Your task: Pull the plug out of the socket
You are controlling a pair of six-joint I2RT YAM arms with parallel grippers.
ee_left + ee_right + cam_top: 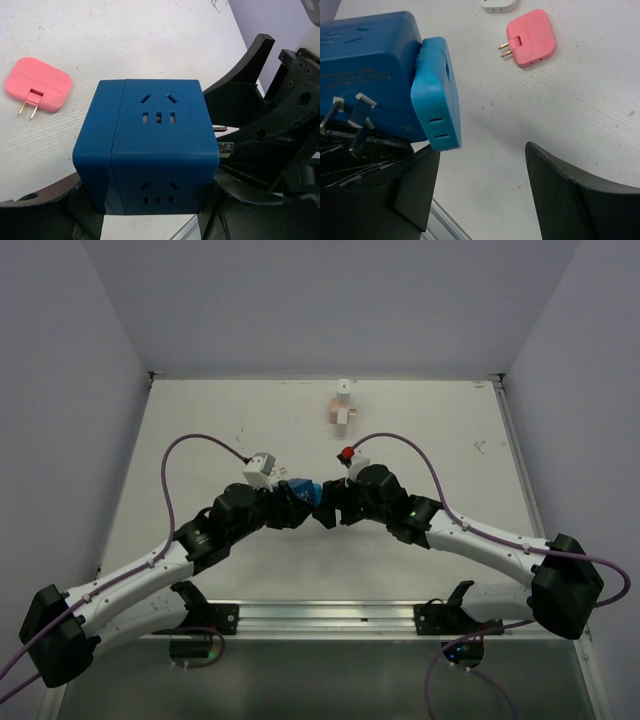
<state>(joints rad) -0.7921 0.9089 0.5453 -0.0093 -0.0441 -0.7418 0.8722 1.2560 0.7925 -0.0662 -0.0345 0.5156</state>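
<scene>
My left gripper is shut on a dark blue cube socket and holds it above the table at mid-scene. A light blue flat plug sits flush on one face of the cube. Bare metal prongs stick out of another face. My right gripper is open, right beside the cube. Its left finger is just under the plug's lower end. Nothing is between its jaws.
A pink two-pin plug lies loose on the white table, toward the back, with a small white adapter just behind it. It also shows in the left wrist view. Purple cables arc from both wrists.
</scene>
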